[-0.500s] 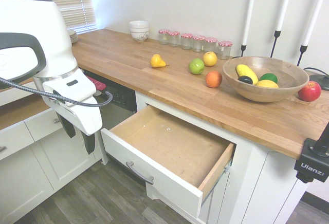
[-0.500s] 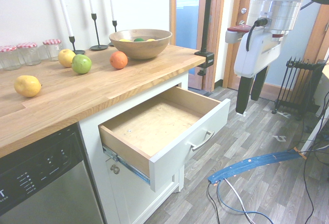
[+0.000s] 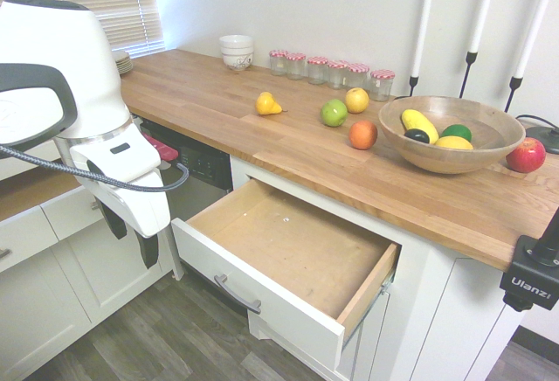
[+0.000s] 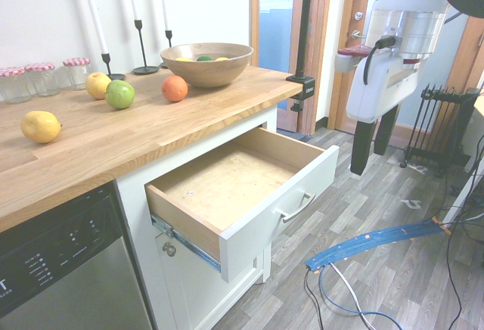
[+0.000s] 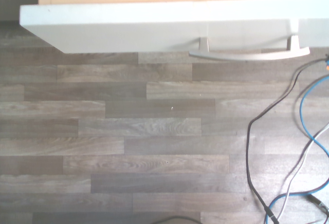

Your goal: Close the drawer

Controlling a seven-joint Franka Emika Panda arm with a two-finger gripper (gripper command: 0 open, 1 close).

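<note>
- Kitchen scene: long wooden tabletop (image 3: 262,145) over white cabinets, grey plank floor (image 4: 378,284) below.
- Drawer (image 3: 293,245) pulled far out from under the tabletop, white front, pale bare-wood sides and bottom, nothing inside.
- Curved silver handle (image 3: 236,294) on the drawer front, facing out over the floor.
- Gripper (image 3: 131,234) hanging in the open space in front of the drawer, off to the side of the drawer front, pointing straight down, well apart from the handle.
- Two dark fingers (image 4: 361,148) spread wide apart, nothing between them, nothing touched.
- Seen from the wrist: white drawer front (image 5: 154,26) and handle above bare floor planks.
- On the tabletop: wooden bowl (image 3: 450,136) with yellow and green fruit inside, red apple (image 3: 526,155) just beside the bowl.
- Loose fruit near the bowl: orange (image 3: 362,135), green apple (image 3: 334,113), yellow apple (image 3: 356,100), yellow pear (image 3: 267,104).
- Row of small jars (image 3: 332,70) with red-checked lids along the wall, stacked white bowls (image 3: 237,51) beside the row.
- Tall white candles (image 3: 479,14) in black holders behind the bowl.
- Dishwasher (image 4: 60,269) beside the drawer's cabinet.
</note>
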